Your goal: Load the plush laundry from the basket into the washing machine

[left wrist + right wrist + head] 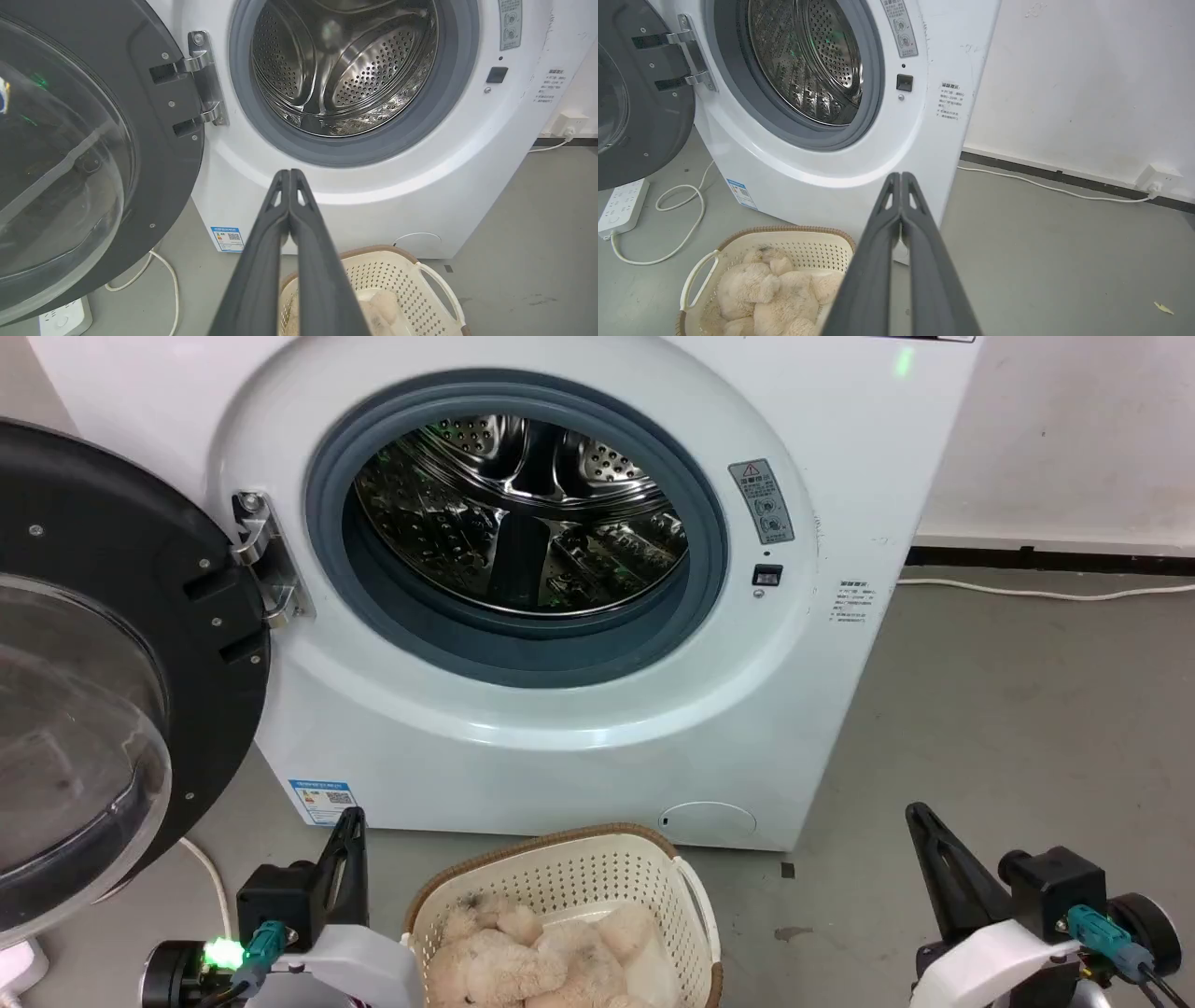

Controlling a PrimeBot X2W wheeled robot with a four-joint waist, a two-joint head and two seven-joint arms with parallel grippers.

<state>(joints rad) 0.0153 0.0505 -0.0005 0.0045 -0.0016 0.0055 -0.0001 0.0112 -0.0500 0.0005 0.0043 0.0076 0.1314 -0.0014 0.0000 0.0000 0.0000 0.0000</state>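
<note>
- The washer [579, 756] stood on the grey floor [1027, 709] and filled the head view from 9 to 1 o'clock, its round port facing the robot.
- Its door [112, 569] hung wide open at 9 o'clock, hinged on the port's left side, with the clear glass bowl bulging outward.
- A grey ring [322, 523] circled the port, and behind it the steel drum [523, 513] showed its perforated wall.
- The basket [560, 873] sat on the floor at 6 o'clock in the head view, near the washer's foot and well below the port.
- The bear [523, 961] lay inside the basket, slumped on its bottom with its fur below the rim. Neither end effector touched it.
- The left end effector [352, 817] stood at 7 o'clock, just beside the basket at its 9 o'clock, fingers pointing up. It was clenched on nothing, and in the left wrist view the tips were pressed together.
- The right end effector [920, 812] stood at 4 o'clock, apart from the basket at its 3 o'clock. It too was clenched and empty, the tips meeting in the right wrist view.
- A power strip [621, 207] and a looped white cable [682, 224] lay on the floor beneath the door, at 9 o'clock in the right wrist view.
</note>
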